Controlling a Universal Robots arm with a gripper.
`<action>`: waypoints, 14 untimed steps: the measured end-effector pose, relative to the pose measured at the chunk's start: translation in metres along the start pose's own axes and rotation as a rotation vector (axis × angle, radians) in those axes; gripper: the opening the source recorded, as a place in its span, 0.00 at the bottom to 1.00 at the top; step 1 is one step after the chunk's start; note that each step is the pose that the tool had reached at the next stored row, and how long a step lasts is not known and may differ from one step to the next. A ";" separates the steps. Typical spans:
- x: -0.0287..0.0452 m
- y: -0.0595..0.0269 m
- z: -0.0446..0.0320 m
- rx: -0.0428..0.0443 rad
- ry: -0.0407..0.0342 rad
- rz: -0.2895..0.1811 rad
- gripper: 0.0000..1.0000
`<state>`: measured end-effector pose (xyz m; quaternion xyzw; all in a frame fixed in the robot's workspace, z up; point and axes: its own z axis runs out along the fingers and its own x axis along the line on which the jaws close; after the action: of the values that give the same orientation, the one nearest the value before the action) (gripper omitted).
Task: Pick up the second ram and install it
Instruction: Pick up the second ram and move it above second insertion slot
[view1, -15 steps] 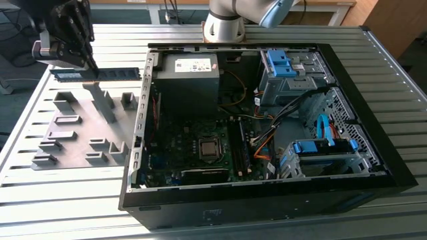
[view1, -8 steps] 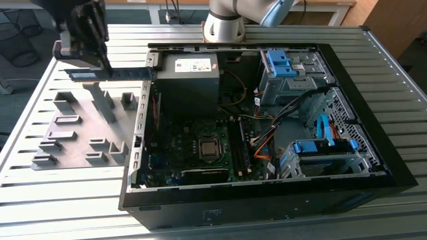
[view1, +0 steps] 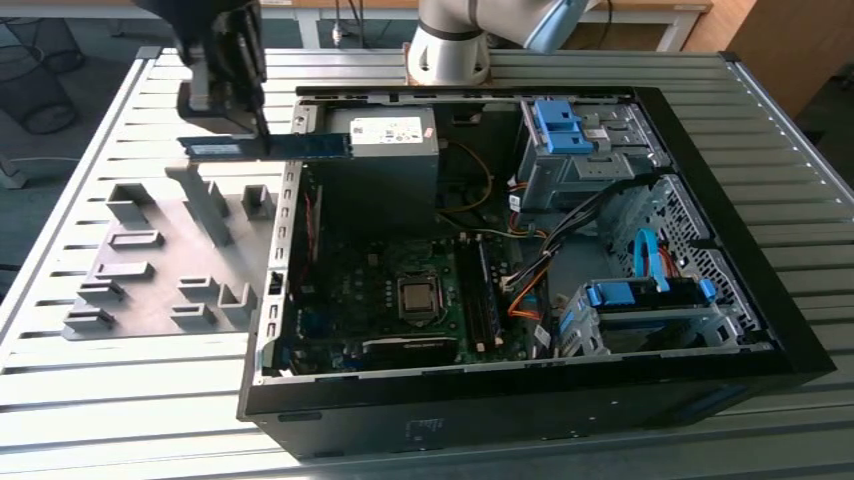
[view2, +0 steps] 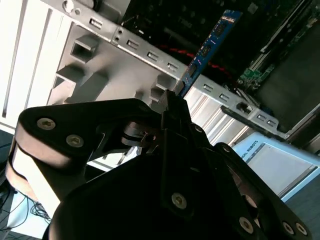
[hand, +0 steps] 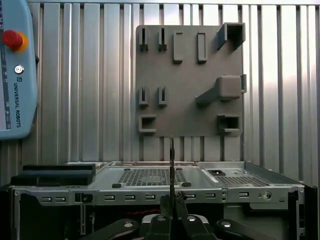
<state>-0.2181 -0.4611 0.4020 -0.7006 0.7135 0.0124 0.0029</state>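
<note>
The pick-up looks done, since the end effector (view1: 251, 132) is clamped on the second ram (view1: 310, 147), aloft at the computer case (view1: 286, 235) edge, not yet installed.

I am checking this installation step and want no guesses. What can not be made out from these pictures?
Exterior view: the dark gripper covers part of the long, thin blue-green circuit-board strip it grips.
First wrist view: the strip is edge-on; its chips are hidden.
Second wrist view: the gripper's body hides the strip's near end.
Exterior view: slots inside the open black computer case are too small to judge.
</note>
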 end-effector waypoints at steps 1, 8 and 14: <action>-0.0001 -0.0044 -0.0001 0.0000 0.0000 0.000 0.14; -0.0007 -0.0364 -0.0005 0.0000 -0.0001 0.000 0.14; -0.0012 -0.0634 -0.0008 0.0000 0.0000 0.000 0.14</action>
<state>-0.1546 -0.4610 0.4020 -0.7005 0.7135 0.0124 0.0029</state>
